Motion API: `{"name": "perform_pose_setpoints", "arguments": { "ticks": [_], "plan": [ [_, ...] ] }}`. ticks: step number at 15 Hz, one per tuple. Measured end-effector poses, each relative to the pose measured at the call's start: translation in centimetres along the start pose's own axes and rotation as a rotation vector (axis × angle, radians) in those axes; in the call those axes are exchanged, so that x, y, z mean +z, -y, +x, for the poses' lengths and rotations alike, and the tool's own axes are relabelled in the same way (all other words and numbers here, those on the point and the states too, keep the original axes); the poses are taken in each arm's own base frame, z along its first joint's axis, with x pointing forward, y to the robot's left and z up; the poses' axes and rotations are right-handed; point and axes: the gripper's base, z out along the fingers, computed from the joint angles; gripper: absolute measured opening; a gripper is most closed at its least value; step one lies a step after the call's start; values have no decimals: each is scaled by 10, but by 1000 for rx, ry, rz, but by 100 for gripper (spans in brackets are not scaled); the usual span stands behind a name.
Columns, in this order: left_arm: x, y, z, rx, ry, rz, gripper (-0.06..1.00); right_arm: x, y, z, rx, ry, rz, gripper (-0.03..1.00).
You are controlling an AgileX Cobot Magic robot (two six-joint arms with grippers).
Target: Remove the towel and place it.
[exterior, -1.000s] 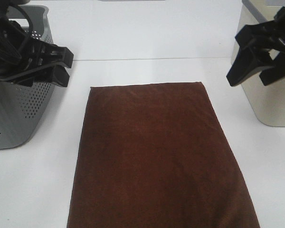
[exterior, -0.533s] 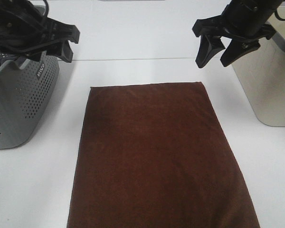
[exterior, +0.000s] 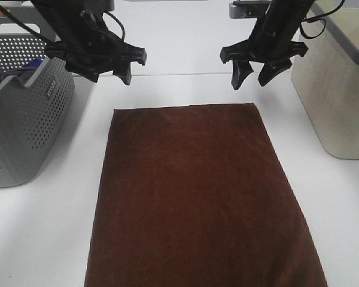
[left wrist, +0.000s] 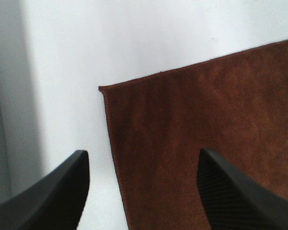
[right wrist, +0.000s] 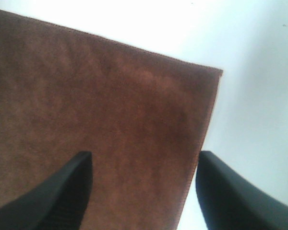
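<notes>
Here, white table (exterior: 42, 239) bears flat towel (exterior: 197, 197); grey basket (exterior: 24, 131) left, beige bin (exterior: 341, 107) right; left pincer (exterior: 109, 75), right pincer (exterior: 250, 81) wide, empty.

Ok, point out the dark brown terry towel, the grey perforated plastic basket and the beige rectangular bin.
dark brown terry towel (exterior: 197, 197): exterior high view, middle of the cloth.
grey perforated plastic basket (exterior: 24, 131): exterior high view, its perforated side wall.
beige rectangular bin (exterior: 332, 107): exterior high view, its plain side wall.

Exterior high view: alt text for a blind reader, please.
A dark brown towel lies flat on a white table; the left gripper and right gripper hover open over its far corners. Grey basket at left, beige bin at right.
</notes>
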Motion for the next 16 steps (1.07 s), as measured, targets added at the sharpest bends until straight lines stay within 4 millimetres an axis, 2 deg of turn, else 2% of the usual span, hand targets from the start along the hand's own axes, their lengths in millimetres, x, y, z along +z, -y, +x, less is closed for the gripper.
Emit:
{"name": "perform_pose_setpoints", "arguments": {
  "ticks": [2,5,8,11,13,16],
  "plan": [
    [18,3,-10,-2,-18,-8,62,28,7,0,16,-37,40,60],
    [44,5,-13,1,-76,-29,62,59,14,4,32,-64,67,59],
    [59,5,-8,7,-107,-39,62,76,18,6,26,-58,90,55],
    [67,3,-4,15,-126,-50,62,87,21,8,21,-62,112,50],
    [69,3,-3,19,-130,-55,62,87,21,8,25,-61,116,48],
    [70,2,-2,26,-134,-63,62,81,21,4,31,-55,119,54]
  ]
}}
